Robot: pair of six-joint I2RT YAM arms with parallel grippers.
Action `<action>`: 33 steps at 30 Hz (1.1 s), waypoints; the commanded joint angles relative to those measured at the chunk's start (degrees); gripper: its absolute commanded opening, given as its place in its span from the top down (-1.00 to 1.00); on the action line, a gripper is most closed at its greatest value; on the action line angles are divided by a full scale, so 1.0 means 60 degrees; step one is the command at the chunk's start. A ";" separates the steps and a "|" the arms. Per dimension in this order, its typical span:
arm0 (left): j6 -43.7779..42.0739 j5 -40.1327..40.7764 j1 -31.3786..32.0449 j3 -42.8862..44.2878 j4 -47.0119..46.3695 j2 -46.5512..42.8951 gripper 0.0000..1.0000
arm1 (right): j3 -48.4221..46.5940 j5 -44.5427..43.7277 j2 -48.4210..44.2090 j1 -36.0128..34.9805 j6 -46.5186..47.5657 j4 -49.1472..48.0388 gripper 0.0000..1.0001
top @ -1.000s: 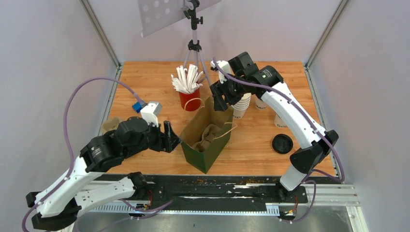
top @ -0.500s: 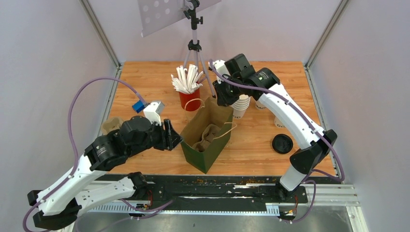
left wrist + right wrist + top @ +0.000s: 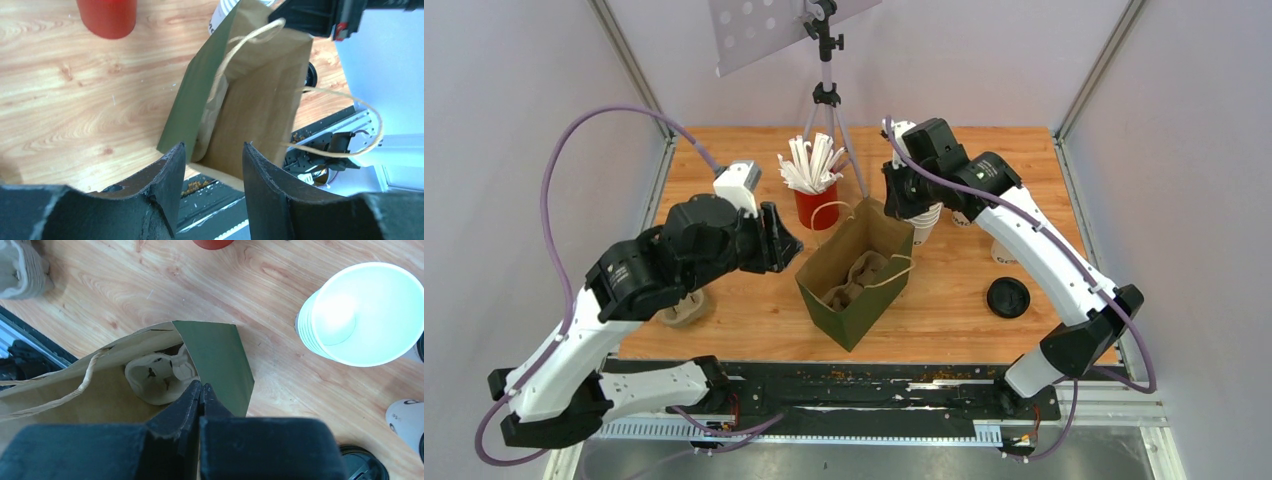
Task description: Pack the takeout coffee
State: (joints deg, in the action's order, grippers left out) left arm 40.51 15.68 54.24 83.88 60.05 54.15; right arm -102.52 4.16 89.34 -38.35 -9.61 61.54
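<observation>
Tearing or tipping threatens the bag (image 3: 844,318) if you pull: your right gripper (image 3: 200,387) is closed, seemingly pinching its 1 o'clock rim; left gripper (image 3: 214,150) stands open by its 10 o'clock corner. Outside, at 3 o'clock, sit cup (image 3: 406,421) and lid (image 3: 1008,297).

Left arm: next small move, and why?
Probably ease the left tool forward and close it on the rim of the paper bag. It stands open with that rim just beyond its tips, while the right tool looks shut on the opposite rim; pinching both sides should hold the mouth open.
</observation>
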 commanded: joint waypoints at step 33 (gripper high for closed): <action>0.1488 -0.1812 0.0013 0.0378 0.1403 0.1779 -0.07 | 0.2326 -0.0272 -0.2430 -0.0007 -0.3372 -0.1147 1.00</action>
State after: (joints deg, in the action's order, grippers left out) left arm 48.60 5.08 54.24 83.55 67.11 64.71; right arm -89.03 1.67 77.12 -38.35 -28.95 58.11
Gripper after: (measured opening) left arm 0.496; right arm 0.009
